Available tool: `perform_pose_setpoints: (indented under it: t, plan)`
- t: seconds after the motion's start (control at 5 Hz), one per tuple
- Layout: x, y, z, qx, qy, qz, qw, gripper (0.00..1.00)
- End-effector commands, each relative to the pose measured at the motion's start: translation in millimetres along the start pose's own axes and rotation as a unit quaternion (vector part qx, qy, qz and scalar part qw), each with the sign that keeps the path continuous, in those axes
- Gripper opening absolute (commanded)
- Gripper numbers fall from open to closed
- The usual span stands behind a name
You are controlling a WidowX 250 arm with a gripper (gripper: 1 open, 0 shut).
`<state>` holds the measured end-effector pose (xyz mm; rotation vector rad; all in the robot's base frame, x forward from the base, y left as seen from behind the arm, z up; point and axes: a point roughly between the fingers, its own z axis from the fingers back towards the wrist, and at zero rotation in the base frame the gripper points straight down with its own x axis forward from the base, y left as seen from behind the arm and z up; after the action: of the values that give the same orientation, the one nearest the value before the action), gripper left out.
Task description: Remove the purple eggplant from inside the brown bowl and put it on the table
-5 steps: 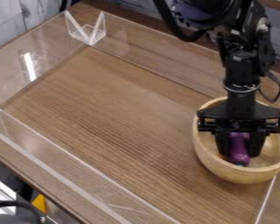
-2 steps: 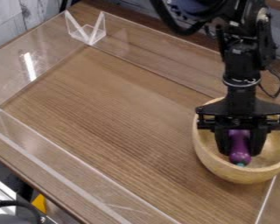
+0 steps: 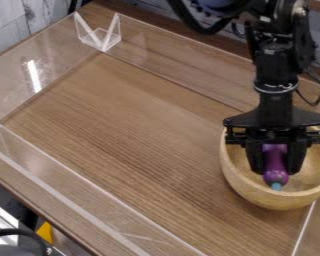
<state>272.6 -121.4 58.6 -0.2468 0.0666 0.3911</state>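
Lower right of frame: your claw (image 3: 275, 163) points steeply down over the brown bowl (image 3: 243, 178).
Claw state: clamped on the purple eggplant (image 3: 275, 165).
Eggplant position: upright between the fingers, lower tip inside the bowl's rim.
Reason for hold: a top grip likely lets you clear the thick rim.
Destination: bare surface (image 3: 136, 130) lies to the left.
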Motion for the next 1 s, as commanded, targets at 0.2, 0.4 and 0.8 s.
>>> perform_pose_setpoints:
  t: [0.2, 0.4, 0.8]
  plan:
    - [1.2, -6.1, 26.1, -0.03, -0.023, 0.001, 0.9993, 0.0]
    - [0.3, -5.3, 29.3, -0.033, -0.022, 0.003, 0.9992, 0.0]
    - [-1.4, -3.1, 35.6, -0.037, -0.021, 0.008, 0.9991, 0.0]
